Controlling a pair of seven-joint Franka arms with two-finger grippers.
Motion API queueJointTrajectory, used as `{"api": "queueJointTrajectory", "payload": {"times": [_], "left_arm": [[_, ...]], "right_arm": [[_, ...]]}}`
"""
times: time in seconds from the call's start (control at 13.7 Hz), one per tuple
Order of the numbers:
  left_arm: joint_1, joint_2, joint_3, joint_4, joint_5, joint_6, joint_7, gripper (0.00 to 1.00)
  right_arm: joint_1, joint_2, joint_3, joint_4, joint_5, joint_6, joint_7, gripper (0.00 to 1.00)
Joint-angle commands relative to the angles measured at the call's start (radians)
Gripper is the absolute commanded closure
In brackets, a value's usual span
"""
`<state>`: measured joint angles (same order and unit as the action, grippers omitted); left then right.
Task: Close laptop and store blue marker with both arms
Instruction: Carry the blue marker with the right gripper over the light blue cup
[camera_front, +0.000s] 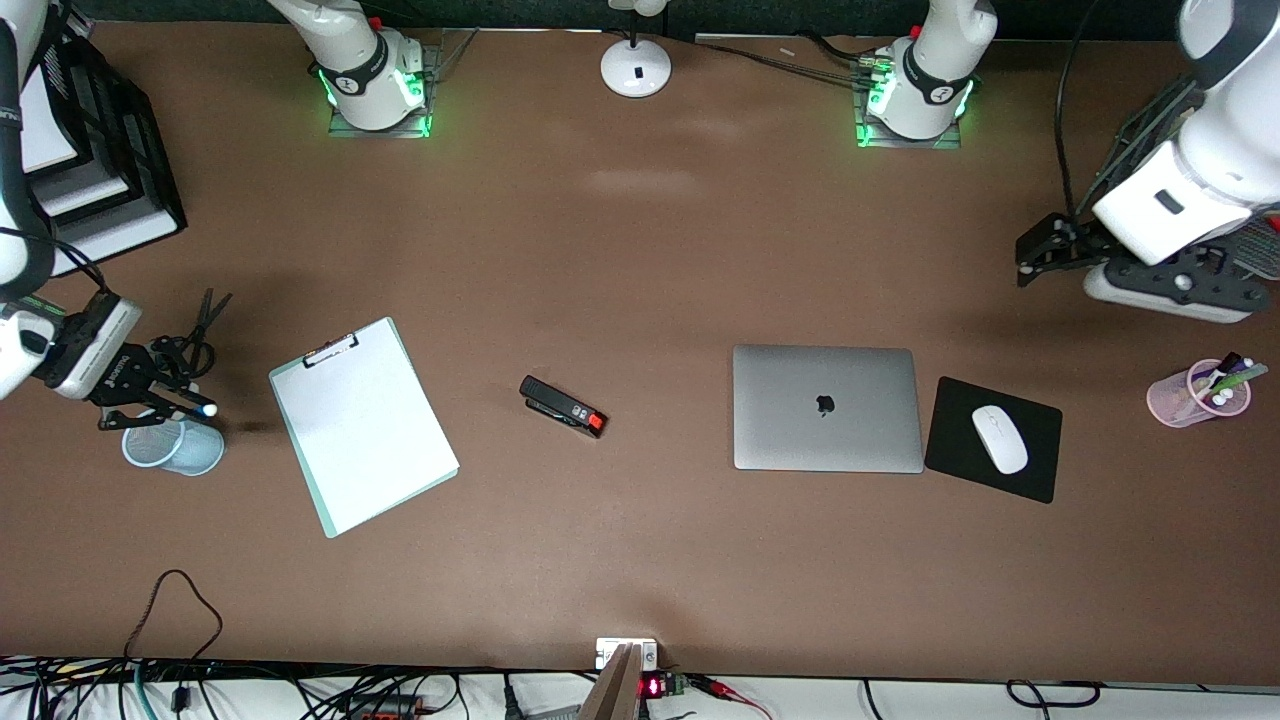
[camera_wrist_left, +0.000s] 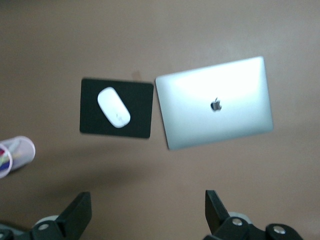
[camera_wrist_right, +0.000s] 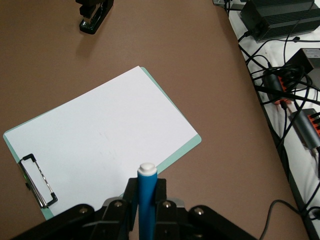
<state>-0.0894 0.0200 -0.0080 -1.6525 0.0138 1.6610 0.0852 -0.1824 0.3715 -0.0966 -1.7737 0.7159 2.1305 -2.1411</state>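
- Front view shows the thin silver-grey laptop (camera_front: 827, 408) lying closed and flat on the brown table (camera_front: 640, 560), dark logo up, toward the left arm's end
- Just beside the laptop, nearer the left arm's end, a black mouse pad (camera_front: 1030, 470) carries a white oval mouse (camera_front: 999, 439); the pad and the laptop are close but apart
- A translucent pink cup of mixed coloured pens (camera_front: 1198, 392) stands well apart from the pad, at the left arm's end
- The left gripper (camera_front: 1035, 262) hangs in the air over bare table at that end; in the left wrist view its black fingers (camera_wrist_left: 80, 216) stand wide apart with nothing between them
- The right gripper (camera_front: 165, 400) is over the rim of a pale blue mesh cup (camera_front: 175, 446) at the right arm's end of the table
- It clamps the slim bright blue marker (camera_wrist_right: 147, 200), whose white end points out past the fingers
- A mint-green clipboard with a white sheet (camera_front: 362, 424) lies beside the mesh cup, and a black stapler with a red end (camera_front: 563, 406) lies between the clipboard and the laptop
- Black scissors (camera_front: 205, 322) lie near the mesh cup, farther from the front camera
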Motion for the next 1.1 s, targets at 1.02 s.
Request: {"api": "queueJointTrajectory", "payload": {"times": [1.02], "left_arm": [[0.013,-0.012,0.006,0.022,-0.003,-0.102,0.001,0.0]], "right_arm": [[-0.141,0.119,0.012,0.158,0.097,-0.241,-0.174,0.97]]}}
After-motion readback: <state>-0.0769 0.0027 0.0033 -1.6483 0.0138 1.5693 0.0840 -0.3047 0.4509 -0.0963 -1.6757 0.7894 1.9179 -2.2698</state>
